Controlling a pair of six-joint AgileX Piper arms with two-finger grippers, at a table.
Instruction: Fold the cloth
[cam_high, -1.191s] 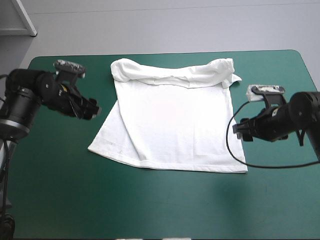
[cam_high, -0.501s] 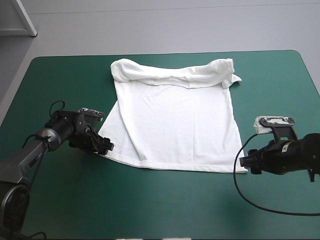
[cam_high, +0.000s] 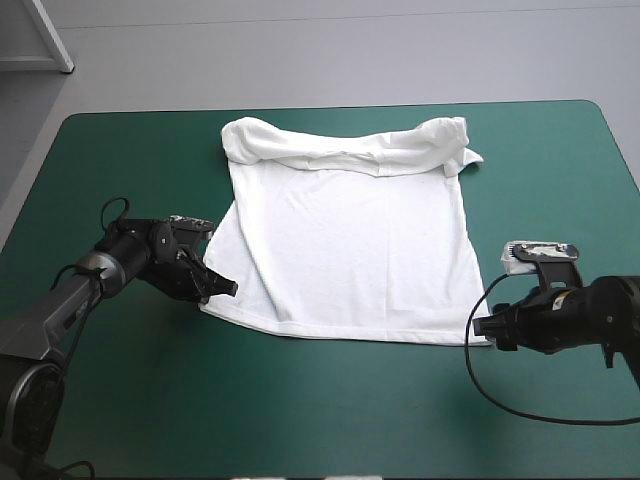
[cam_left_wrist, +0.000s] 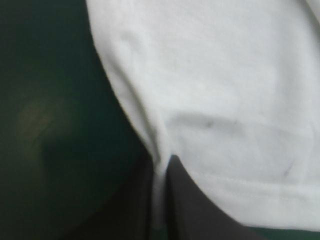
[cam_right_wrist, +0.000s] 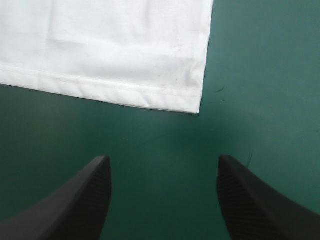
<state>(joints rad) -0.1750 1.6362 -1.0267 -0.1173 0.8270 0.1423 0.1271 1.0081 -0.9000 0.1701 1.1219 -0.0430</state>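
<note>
Watching one spread T-shirt (cam_high: 345, 250), you are seeing two grippers: the left gripper (cam_left_wrist: 161, 161) is pinching its near hem corner, and the right gripper (cam_right_wrist: 162, 160) is gaping empty just short of the other.

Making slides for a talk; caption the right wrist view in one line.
Open right claw over the teal-green cover, the flat white T-shirt with its hemmed corner just ahead.
</note>
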